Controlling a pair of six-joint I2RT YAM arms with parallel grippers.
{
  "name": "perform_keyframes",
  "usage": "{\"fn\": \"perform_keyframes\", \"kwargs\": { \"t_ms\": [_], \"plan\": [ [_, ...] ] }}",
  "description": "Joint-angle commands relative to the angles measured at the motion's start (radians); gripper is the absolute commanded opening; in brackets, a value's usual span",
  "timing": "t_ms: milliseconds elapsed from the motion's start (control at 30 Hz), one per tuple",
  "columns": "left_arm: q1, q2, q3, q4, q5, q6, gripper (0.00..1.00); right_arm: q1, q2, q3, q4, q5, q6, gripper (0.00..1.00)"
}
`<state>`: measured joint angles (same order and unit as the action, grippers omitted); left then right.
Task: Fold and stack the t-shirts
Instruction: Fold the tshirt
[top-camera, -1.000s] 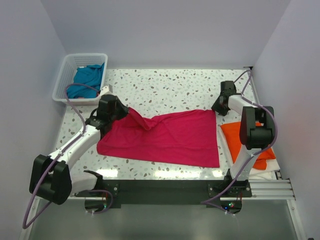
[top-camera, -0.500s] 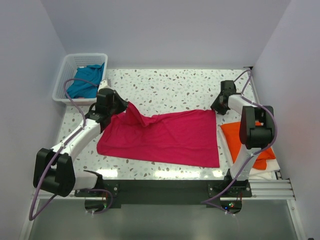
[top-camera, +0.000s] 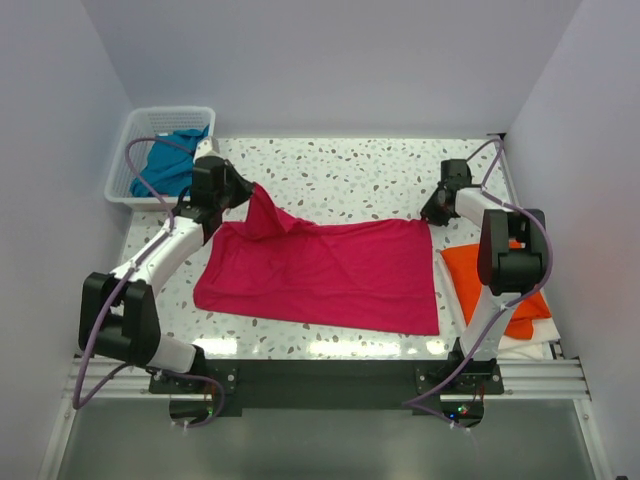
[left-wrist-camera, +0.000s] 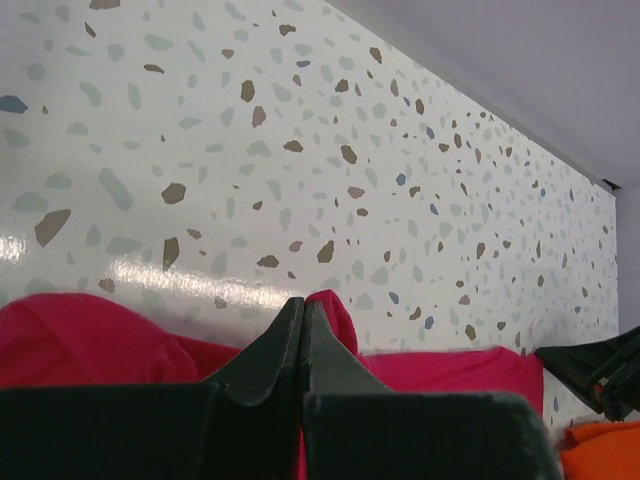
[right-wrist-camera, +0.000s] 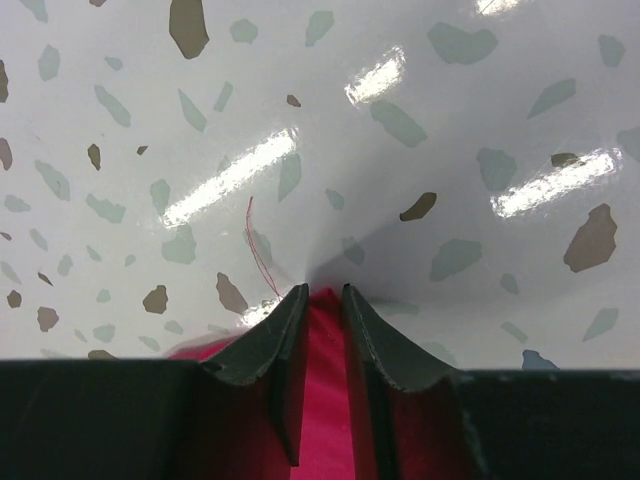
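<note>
The crimson-pink t-shirt (top-camera: 330, 275) lies spread across the middle of the table. My left gripper (top-camera: 250, 192) is shut on its far left corner and holds it lifted; the cloth (left-wrist-camera: 340, 320) peeks past the closed fingertips in the left wrist view. My right gripper (top-camera: 432, 215) is closing on the shirt's far right corner, with pink cloth (right-wrist-camera: 325, 330) between the fingers, low on the table. The bright orange t-shirt (top-camera: 500, 285) lies folded at the right. The teal-blue t-shirt (top-camera: 175, 165) sits in the basket.
The white lattice basket (top-camera: 130, 160) stands at the far left corner. A white cloth (top-camera: 530, 340) lies under the orange shirt near the right front edge. The speckled table (top-camera: 340, 170) stretches behind the pink shirt. Walls close in on three sides.
My left gripper has carried the pink shirt's left corner farther back and up. The right gripper has stayed on the right corner.
</note>
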<state>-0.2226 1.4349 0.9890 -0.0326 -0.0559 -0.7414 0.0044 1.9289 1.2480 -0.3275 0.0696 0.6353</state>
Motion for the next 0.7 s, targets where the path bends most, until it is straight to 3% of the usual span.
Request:
{"fn": "perform_keyframes", "kwargs": {
  "t_ms": [0, 200, 667],
  "plan": [
    [0.019, 0.050, 0.089, 0.080, 0.024, 0.031, 0.00, -0.003, 0.013, 0.022, 0.031, -0.037, 0.006, 0.24],
    [0.040, 0.136, 0.170, 0.103, 0.047, 0.046, 0.00, -0.003, 0.015, 0.033, 0.028, -0.027, 0.007, 0.01],
    [0.140, 0.476, 0.505, 0.181, 0.281, 0.085, 0.00, -0.037, 0.024, 0.086, 0.142, -0.053, 0.023, 0.00]
  ]
}}
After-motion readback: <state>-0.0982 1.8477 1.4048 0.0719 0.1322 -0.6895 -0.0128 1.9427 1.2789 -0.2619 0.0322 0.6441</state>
